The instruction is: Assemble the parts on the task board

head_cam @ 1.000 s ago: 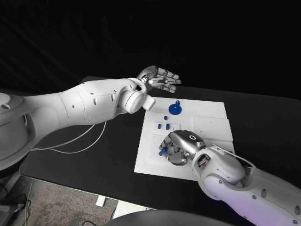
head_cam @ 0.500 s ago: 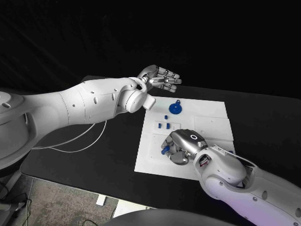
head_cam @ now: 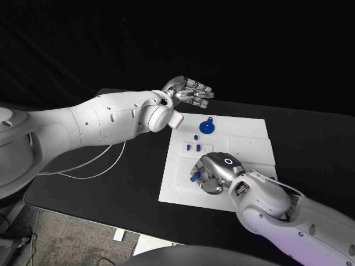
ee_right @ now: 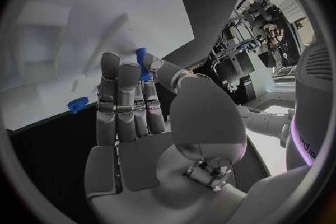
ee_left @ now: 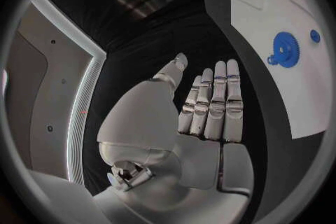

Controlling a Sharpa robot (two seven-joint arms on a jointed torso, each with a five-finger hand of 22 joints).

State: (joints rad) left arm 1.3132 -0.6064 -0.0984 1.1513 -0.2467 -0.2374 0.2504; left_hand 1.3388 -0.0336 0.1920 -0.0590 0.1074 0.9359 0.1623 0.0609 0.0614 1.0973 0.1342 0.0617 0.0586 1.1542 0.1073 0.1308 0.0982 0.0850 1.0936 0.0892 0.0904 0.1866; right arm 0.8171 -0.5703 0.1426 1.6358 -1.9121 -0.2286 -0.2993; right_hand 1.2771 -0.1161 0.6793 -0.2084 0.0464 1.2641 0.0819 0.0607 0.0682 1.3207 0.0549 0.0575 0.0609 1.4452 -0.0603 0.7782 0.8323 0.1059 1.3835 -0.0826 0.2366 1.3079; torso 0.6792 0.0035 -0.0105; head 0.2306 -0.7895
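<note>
- Over the task board (head_cam: 249, 138): right robot hand (head_cam: 213, 173) pinching a small blue part (ee_right: 142, 63).
- Beyond the board's far corner: left robot hand (head_cam: 189, 92) raised, fingers straight, holding nothing.

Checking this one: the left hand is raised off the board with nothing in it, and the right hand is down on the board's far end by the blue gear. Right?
Not quite. The right hand is at the board's near end, by a small blue part; the head view shows the blue gear at the far end. The left hand is raised, holding nothing.
</note>
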